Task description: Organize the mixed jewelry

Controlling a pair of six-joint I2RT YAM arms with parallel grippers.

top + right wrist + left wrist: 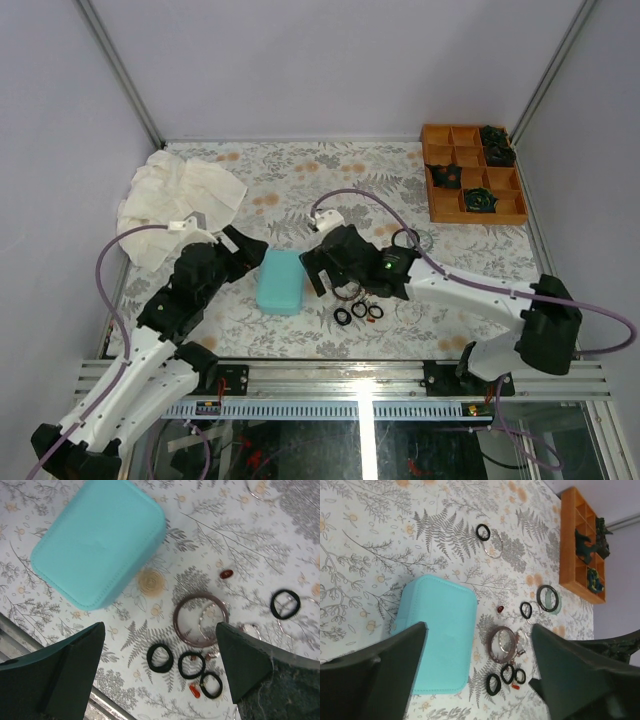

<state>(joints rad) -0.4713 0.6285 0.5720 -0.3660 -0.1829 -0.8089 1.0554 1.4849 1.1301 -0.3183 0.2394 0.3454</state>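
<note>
Left gripper (243, 250) with fingers spread wide and nothing between them, over the left edge of the closed rounded teal case (281, 280) on the fern-printed tabletop (300, 170). Right gripper (318, 268) likewise released and empty, above the mixed jewelry: thin reddish-brown bangle (176, 621) with three small black finger rings (151, 659) just near of it, all right of the case and apart from it. Orange compartment tray (440, 205) at far right; crumpled cream cloth (180, 195) at far left.
</note>
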